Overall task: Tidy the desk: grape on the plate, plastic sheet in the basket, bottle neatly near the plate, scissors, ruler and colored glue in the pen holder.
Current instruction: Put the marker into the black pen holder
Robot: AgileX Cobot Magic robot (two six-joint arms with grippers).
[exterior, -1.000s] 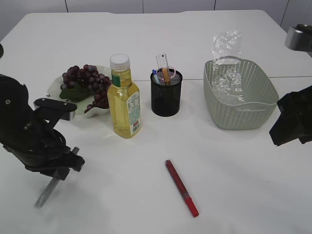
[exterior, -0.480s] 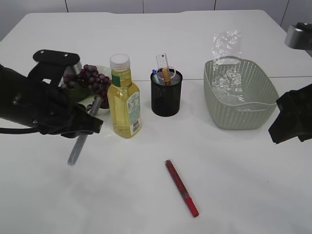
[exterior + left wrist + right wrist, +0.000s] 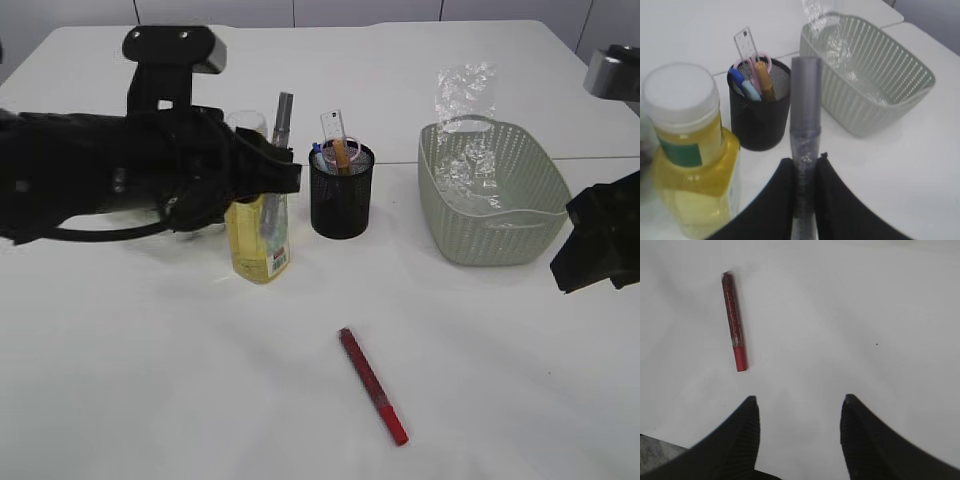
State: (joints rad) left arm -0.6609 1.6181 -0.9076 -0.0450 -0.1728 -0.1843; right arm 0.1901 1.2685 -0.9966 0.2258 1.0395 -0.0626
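Black arm housing fills the left of the exterior view, so the plate and the grape are hidden behind it and only the cap and lower body of the bottle (image 3: 262, 240) are seen there. The bottle's white cap and green label are shown blurred in the left wrist view. The right arm is cut off at the frame edge in the exterior view.

The silver glue pen (image 3: 805, 150) is clamped between the fingers (image 3: 775, 200) of the left gripper (image 3: 804, 172); its grey cap end stands clear above them and its lower end reaches below them. It is held upright above the surface, between the bottle and the pen holder (image 3: 341, 190). In the pen holder the ruler (image 3: 747, 44), pink scissor handles, a blue pen and a gold pen can be made out.

The fingers (image 3: 737, 440) of the right gripper (image 3: 800, 412) are spread with nothing between them, over bare surface (image 3: 865, 315). The red glue pen (image 3: 734, 320) lies flat, up and to the left of them, well apart.

The plastic sheet (image 3: 465, 95) stands in the basket (image 3: 500, 225).
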